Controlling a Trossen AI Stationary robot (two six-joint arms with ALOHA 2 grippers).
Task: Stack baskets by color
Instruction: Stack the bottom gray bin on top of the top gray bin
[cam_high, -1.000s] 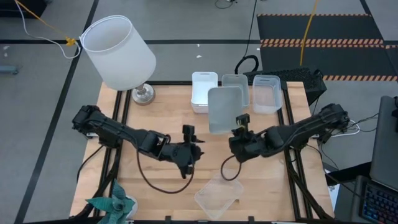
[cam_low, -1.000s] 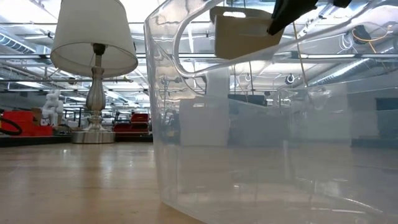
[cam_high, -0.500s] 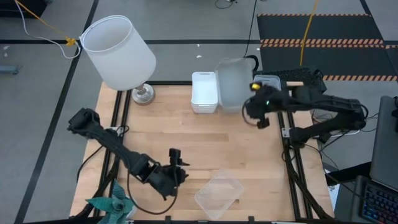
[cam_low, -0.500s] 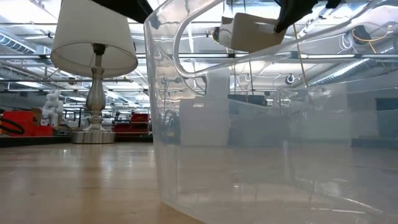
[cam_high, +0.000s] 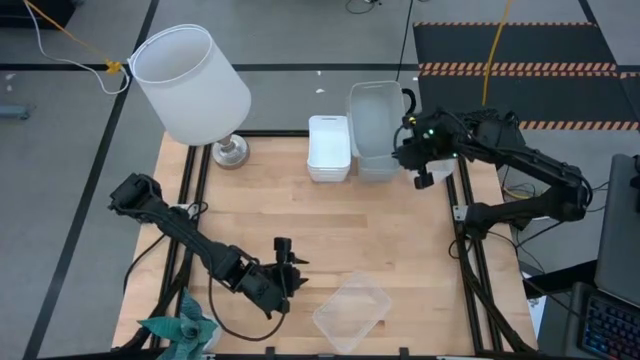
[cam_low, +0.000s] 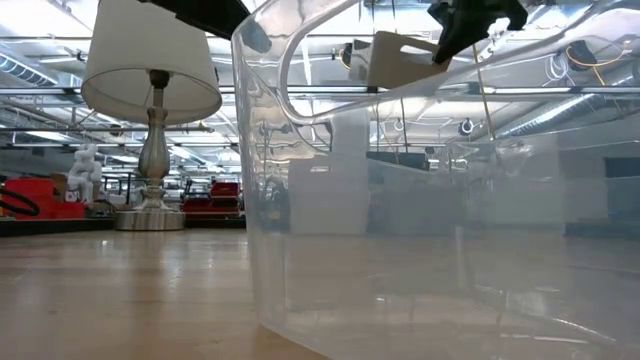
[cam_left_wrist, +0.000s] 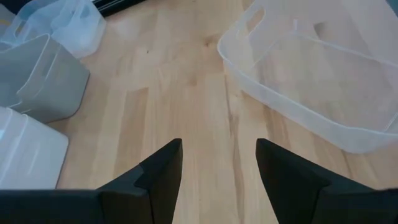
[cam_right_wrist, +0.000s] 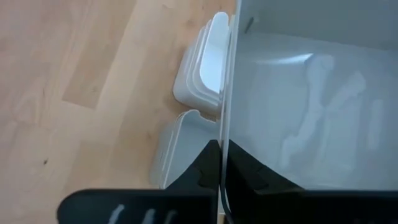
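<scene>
Holding grey basket (cam_high: 375, 120) — right pincer (cam_high: 419, 150) clamped | left pincer (cam_high: 288, 268) agape — clear basket (cam_high: 351, 314) empty

Pale planked wood worktop (cam_high: 400, 240), matt; clear glossy plastic basket (cam_high: 352, 313); opaque white plastic basket (cam_high: 328, 147); polished metal lamp base (cam_high: 231, 151).

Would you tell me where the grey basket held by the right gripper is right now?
In the high view the grey basket hangs at the table's far edge, over the grey stack beside the white baskets, pinched by the right gripper.
</scene>
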